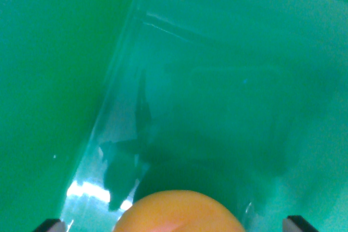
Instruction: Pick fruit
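An orange, rounded fruit [176, 213] shows at the bottom middle of the wrist view, cut off by the frame's lower edge. My gripper [175, 224] straddles it. One dark fingertip [51, 224] peeks in at the bottom left corner and the other sits at the bottom right. Green surface shows between each tip and the fruit, so the fingers stand open and apart from it. The underside of the fruit is hidden.
A clear, glossy plastic container or sheet [163, 91] lies on the green surface [43, 80], its edge running diagonally from top middle to bottom left. Bright glare spots [87, 191] sit near the fruit's left.
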Controlling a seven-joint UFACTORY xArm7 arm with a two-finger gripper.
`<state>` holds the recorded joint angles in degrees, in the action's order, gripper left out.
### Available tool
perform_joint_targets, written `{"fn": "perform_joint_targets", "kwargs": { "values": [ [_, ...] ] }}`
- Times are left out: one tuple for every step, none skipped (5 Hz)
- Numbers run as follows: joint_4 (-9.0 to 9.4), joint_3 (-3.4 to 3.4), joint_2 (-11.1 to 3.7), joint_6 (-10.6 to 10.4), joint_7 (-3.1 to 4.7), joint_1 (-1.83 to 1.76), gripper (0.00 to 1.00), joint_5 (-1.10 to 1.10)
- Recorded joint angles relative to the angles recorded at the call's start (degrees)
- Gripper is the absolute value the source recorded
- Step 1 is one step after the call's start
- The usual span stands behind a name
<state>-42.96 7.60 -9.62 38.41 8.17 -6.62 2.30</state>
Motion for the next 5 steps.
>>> {"fn": "perform_joint_targets", "kwargs": {
  "values": [
    [0.01, 0.0, 0.0, -0.02, 0.0, 0.0, 0.0, 0.0],
    [0.01, 0.0, 0.0, -0.02, 0.0, 0.0, 0.0, 0.0],
    [0.01, 0.0, 0.0, -0.02, 0.0, 0.0, 0.0, 0.0],
    [0.01, 0.0, 0.0, -0.02, 0.0, 0.0, 1.0, 0.0],
    [0.01, 0.0, 0.0, -0.02, 0.0, 0.0, 1.0, 0.0]
  ]
}}
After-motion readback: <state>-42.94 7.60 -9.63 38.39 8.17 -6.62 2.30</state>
